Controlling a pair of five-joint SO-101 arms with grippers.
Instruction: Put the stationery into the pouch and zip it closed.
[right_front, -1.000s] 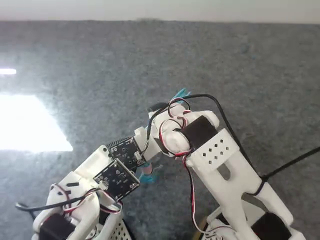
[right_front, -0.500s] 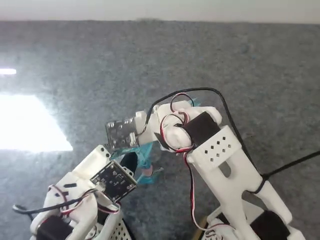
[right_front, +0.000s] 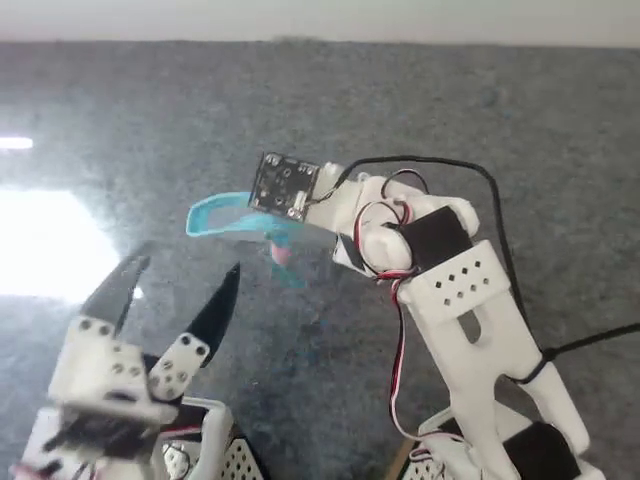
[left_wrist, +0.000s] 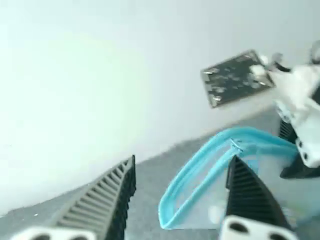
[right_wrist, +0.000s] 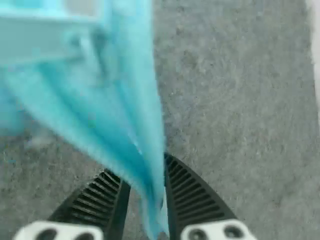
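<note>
Right pincer (right_wrist: 142, 170) clamped on the pouch (right_wrist: 120, 115) rim, pouch held off the tabletop (right_front: 450, 120) (mouth gaping). Left pincer (right_front: 186, 268) spread wide, empty, near the pouch.

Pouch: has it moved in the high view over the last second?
Yes. Shut in the right gripper, the pouch has swung left across the table, toward the bright glare patch.

Robotics lab bench, grey speckled counter (right_front: 520, 120) against a plain white wall (right_front: 400, 18), white printed arm (right_front: 480, 310), bare circuit board (right_front: 285, 187), loose wires (right_front: 400, 345)
</note>
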